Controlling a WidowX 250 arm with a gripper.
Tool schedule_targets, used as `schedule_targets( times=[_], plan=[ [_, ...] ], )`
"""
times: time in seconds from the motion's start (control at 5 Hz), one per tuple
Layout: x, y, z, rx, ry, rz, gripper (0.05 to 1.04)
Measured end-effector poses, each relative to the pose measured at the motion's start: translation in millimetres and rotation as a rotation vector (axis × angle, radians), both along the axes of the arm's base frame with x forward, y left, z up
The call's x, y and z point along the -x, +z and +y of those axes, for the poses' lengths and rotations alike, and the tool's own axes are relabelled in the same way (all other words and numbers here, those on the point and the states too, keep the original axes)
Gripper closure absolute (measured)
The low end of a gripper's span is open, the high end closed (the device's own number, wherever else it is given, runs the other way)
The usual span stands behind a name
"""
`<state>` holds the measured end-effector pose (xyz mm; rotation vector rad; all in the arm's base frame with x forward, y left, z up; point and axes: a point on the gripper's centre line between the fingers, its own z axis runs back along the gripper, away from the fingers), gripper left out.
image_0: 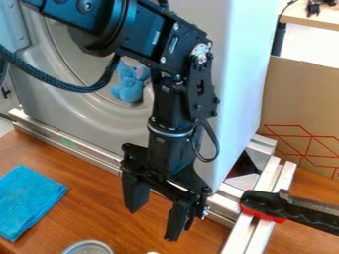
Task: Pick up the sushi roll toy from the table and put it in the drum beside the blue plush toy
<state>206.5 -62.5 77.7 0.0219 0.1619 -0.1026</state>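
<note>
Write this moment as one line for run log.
pincer: open, empty | over brown tabletop | blue cloth left | blue toy behind | black-red tool right

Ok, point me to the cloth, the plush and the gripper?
Cloth (28, 201): camera view, middle of its upper face.
Plush (129, 90): camera view, on its light-blue body.
Gripper (154, 222): camera view, midway between its parted fingertips.
</note>
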Motion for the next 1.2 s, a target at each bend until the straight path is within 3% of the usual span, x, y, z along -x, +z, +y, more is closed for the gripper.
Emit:
schedule_targets(
  times=[0.2,0.4,0.6,0.8,1.2],
  plan=[
    [2,-4.1,1,-0.006,-0.001,0.017,0.083],
    [2,-17.0,6,-0.023,-0.121,0.032,0.083],
    [6,-28.7,5,-0.079,-0.284,-0.012,0.083],
    [8,-29.9,8,-0.09,-0.326,-0.106,0.083],
    [12,-44.6,11,0.005,-0.335,-0.145,0.083]
  ],
)
